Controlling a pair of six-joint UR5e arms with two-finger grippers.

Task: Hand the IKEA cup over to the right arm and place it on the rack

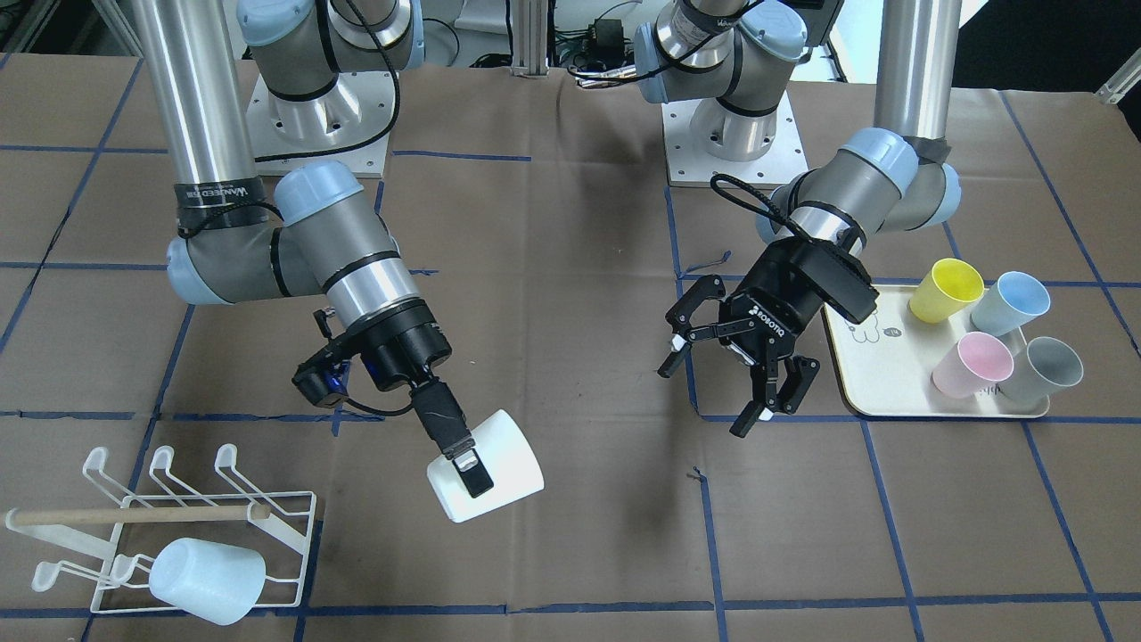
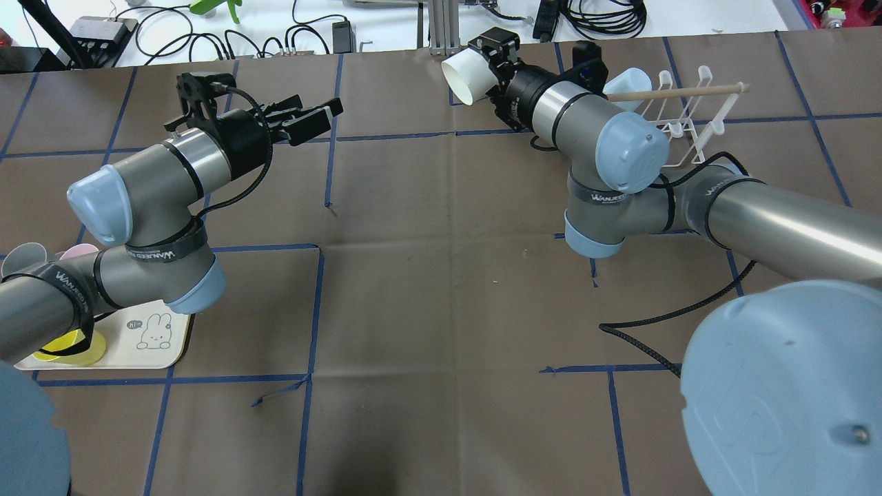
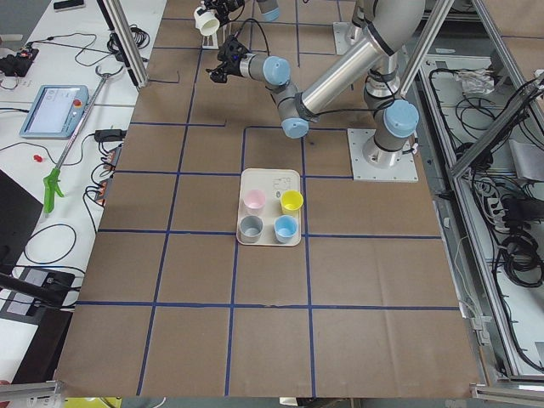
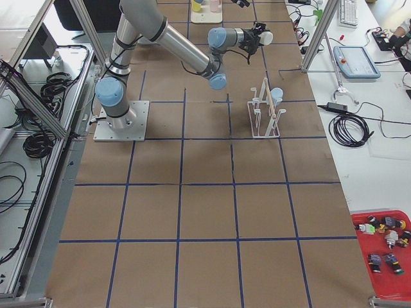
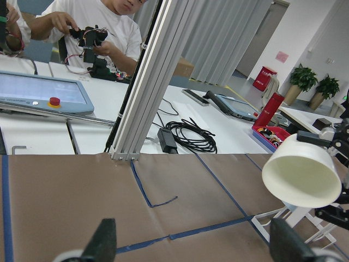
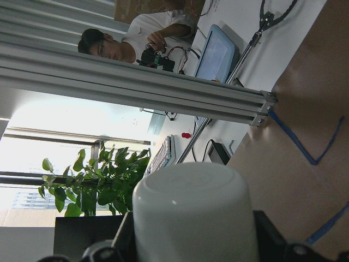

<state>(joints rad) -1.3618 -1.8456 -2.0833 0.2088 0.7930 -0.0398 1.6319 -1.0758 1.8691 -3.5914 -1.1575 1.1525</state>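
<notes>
The right arm (image 1: 339, 259) is reaching forward and down, its right gripper (image 1: 475, 471) pinching the white cup (image 1: 513, 464) and holding it tilted above the table (image 1: 579, 553), near the rack (image 1: 134, 514). The left gripper (image 1: 722, 379) is hanging just beside the tray (image 1: 878, 374), fingers spread wide and gripping nothing.

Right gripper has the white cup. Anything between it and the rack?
Nothing visible: only bare table lies between the white cup and the rack. On the rack itself, a pale blue cup covers one prong and a dowel lies across it.
</notes>
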